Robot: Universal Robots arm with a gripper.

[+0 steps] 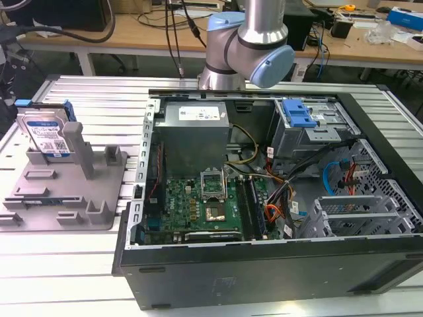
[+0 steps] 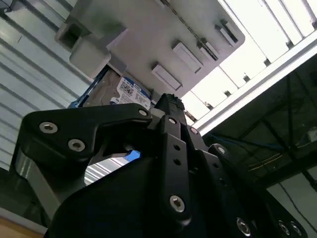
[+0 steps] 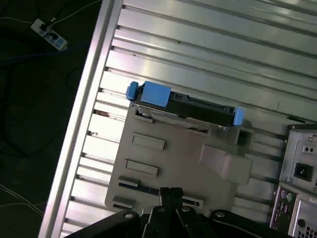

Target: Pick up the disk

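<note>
One silver, blue-railed disk [image 1: 45, 135] stands on edge; black claw [image 3: 171, 190] seemingly closed, empty.

Arm [image 1: 246, 36]: stacked silver-grey joint housings with pale blue end caps, at the upper middle of the exterior view. The upright housing runs out past the top of the frame. One blue cap [image 1: 272, 65] faces the exterior view's right and another sits toward its left.

Gripper [image 3: 171, 192]: black linkage body with silver screw heads in both wrist views. The two fingers converge to a single tip [image 2: 171, 99], pads pressed together along a thin seam.
</note>
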